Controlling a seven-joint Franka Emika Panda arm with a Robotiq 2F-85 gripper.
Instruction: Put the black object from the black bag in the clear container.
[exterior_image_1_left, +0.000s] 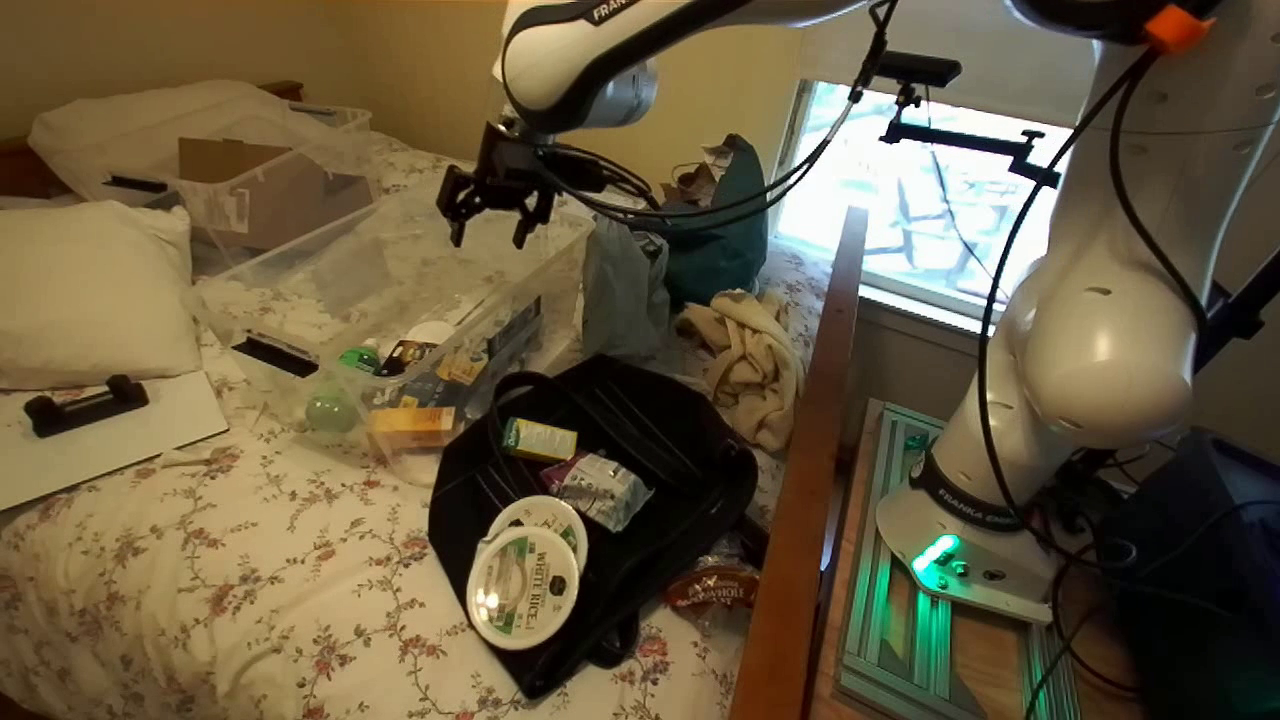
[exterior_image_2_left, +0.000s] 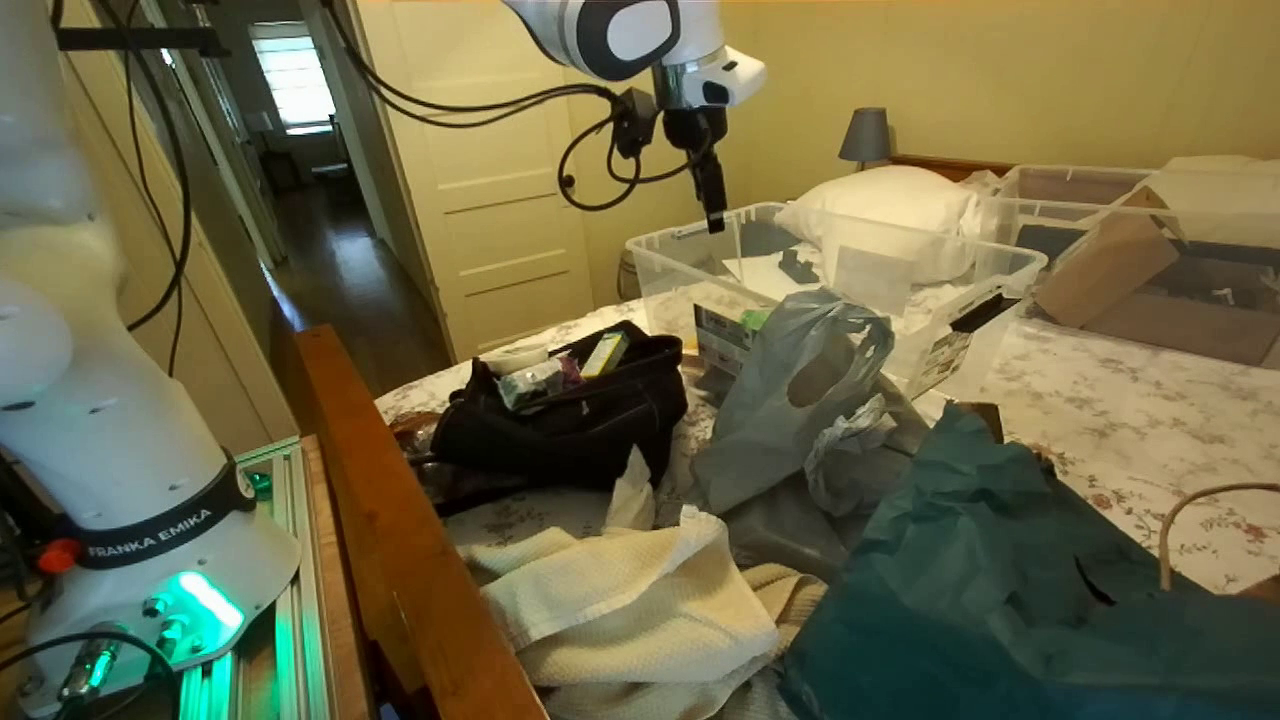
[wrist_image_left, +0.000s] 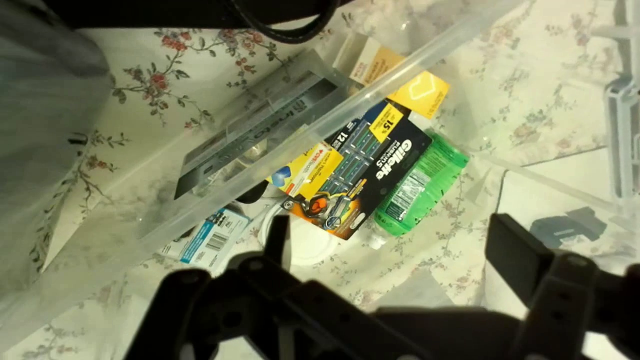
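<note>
Jaws spread and empty, we had the gripper (exterior_image_1_left: 489, 238) above the clear container (wrist_image_left: 370, 96); the black Gillette pack (wrist_image_left: 370, 180), presumably our target, lay inside, so we fancied a straight climb away!

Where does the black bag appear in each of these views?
In an exterior view: black bag, lower middle.
In an exterior view: black bag, just left of centre.
Wrist view: black bag, cut off at the top edge, mostly left.
Shared landmark: the clear container beside it.
</note>
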